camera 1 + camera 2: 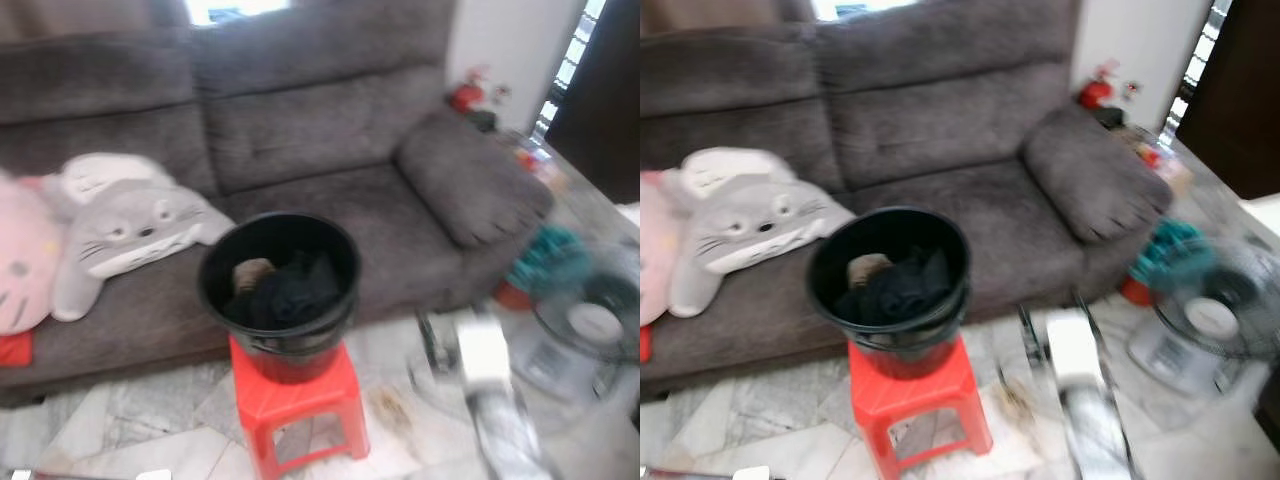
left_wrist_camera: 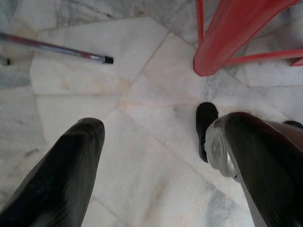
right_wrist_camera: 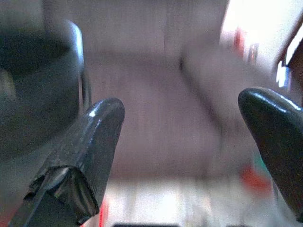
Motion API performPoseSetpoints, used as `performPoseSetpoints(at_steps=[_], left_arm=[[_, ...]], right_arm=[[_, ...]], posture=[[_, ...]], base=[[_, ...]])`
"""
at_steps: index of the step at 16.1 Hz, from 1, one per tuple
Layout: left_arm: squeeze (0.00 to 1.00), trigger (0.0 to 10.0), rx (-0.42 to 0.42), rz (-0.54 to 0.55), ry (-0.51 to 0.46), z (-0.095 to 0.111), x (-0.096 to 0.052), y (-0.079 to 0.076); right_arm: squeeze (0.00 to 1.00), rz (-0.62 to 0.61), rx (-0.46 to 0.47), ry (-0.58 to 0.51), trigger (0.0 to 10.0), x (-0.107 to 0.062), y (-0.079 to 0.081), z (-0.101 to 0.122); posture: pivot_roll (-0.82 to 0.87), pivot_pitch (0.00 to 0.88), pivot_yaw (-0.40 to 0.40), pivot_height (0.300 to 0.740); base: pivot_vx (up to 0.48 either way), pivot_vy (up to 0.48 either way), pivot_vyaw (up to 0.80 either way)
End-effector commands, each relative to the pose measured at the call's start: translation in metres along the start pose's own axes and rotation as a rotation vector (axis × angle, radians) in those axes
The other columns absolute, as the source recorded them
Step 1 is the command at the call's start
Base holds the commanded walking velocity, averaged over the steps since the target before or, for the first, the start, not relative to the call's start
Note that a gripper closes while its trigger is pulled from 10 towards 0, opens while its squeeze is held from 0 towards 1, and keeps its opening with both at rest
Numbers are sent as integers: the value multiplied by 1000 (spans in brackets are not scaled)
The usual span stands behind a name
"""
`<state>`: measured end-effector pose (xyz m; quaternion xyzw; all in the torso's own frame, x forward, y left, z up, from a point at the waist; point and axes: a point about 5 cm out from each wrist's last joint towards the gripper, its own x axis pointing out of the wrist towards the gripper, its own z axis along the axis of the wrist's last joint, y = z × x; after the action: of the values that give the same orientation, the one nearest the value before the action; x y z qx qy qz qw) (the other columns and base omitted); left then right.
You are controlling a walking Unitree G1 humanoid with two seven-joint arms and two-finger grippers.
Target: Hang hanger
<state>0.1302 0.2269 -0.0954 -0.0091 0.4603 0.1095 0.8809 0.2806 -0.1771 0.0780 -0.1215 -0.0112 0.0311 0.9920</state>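
A black bucket (image 1: 279, 283) stands on a red plastic stool (image 1: 297, 405) in front of a grey sofa (image 1: 320, 130). Dark clothes (image 1: 295, 290) and something tan lie inside it. I cannot make out a hanger. My right arm (image 1: 487, 375) is blurred, raised to the right of the stool. In the right wrist view my right gripper (image 3: 182, 106) is open and holds nothing, with the bucket's wall (image 3: 33, 90) beside one finger and the sofa ahead. My left gripper (image 2: 158, 124) hangs open over the marble floor, near a leg of the stool (image 2: 227, 38).
A grey plush toy (image 1: 125, 225) and a pink one (image 1: 22, 265) lie on the sofa's left seat. A floor fan (image 1: 590, 325) and a teal object (image 1: 545, 255) stand at the right. A thin rod (image 2: 57, 48) lies on the floor.
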Motion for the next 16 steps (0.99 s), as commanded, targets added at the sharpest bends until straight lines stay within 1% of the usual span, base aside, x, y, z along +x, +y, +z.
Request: performPoseSetpoints(at_steps=[1,2,3,4,9,11,14,15,16], left_arm=[[0,10000,-6,15,15,-3,-1,4],[0,10000,-7,17,18,-4,-1,4],[0,10000,-8,18,20,-4,-1,5],[0,10000,-9,19,21,-4,-1,5],[0,10000,-8,24,25,-5,-1,7],[0,10000,-6,22,25,-4,-1,7],[0,10000,-6,30,20,-2,0,7],[0,10000,-7,31,20,-1,0,7],[0,10000,-7,31,20,-1,0,7]], right_arm=[[0,47,9,-151,10000,17,10,43],[0,80,22,-178,10000,21,19,57],[0,115,38,-196,10000,24,28,65],[0,124,40,-198,10000,24,31,67],[0,118,23,-157,10000,23,25,67],[0,127,19,-160,10000,25,27,69],[0,134,10,-162,10000,26,29,72],[0,131,44,-158,10000,26,29,72],[0,131,48,-156,10000,26,29,72]], posture=[[-138,0,79,740],[-134,0,79,740],[-132,0,78,740],[-132,0,78,740],[-142,0,85,740],[-136,0,86,740],[-130,0,83,740],[-130,0,83,740],[-130,0,83,740]], base=[[0,0,0],[0,0,0],[0,0,0],[0,0,0],[0,0,0],[0,0,0],[0,0,685],[0,0,0],[0,0,0]])
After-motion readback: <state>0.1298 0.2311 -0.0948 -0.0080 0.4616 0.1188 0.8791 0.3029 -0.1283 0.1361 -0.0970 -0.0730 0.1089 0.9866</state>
